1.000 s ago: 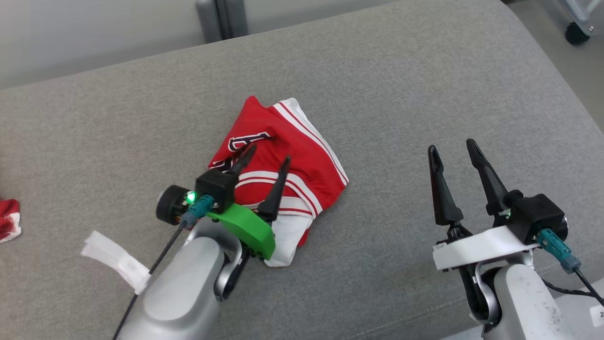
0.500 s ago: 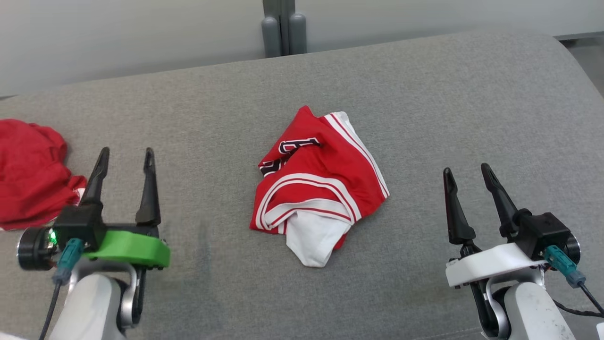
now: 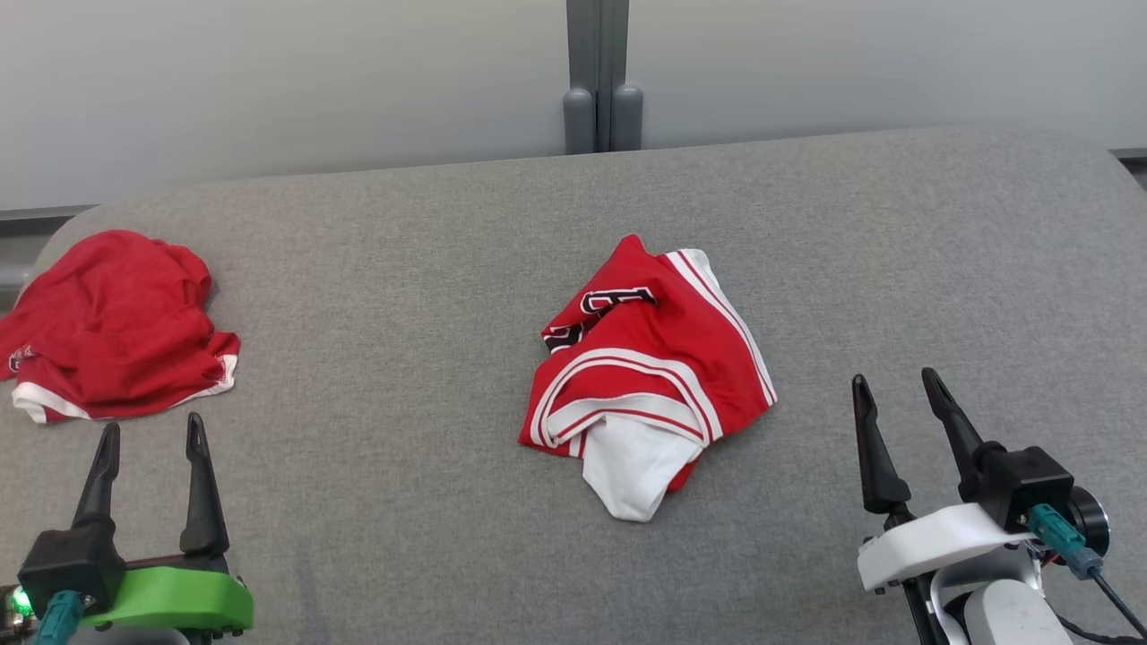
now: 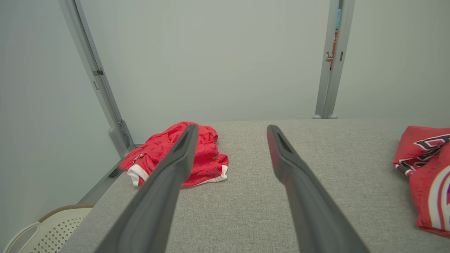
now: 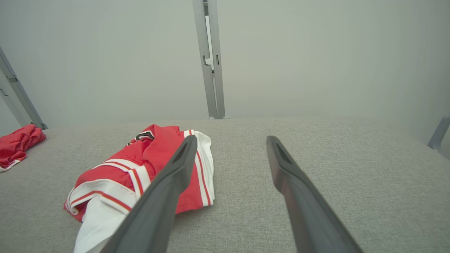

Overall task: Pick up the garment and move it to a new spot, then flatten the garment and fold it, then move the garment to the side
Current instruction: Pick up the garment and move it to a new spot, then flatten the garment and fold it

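The garment (image 3: 650,376), red with white stripes and dark lettering, lies folded in a loose bundle in the middle of the grey padded table (image 3: 403,358). My left gripper (image 3: 150,428) stands open at the lower left, far from it, with nothing between its fingers. My right gripper (image 3: 894,381) stands open at the lower right, a short way right of the garment, also holding nothing. In the right wrist view the garment (image 5: 140,165) lies left of the open gripper (image 5: 231,138). In the left wrist view it (image 4: 429,168) shows at the right edge, beside the open gripper (image 4: 232,127).
A second red garment (image 3: 112,327) lies crumpled at the table's far left, just ahead of my left gripper; it (image 4: 207,158) (image 5: 17,144) shows in both wrist views. A grey post (image 3: 600,81) stands behind the table against a pale wall. A white perforated basket (image 4: 45,228) sits below the table's left end.
The head camera has swung, shifting the whole picture. My left gripper, which was over the folded garment, has drawn back to the lower left, open. The garment lies where it was.
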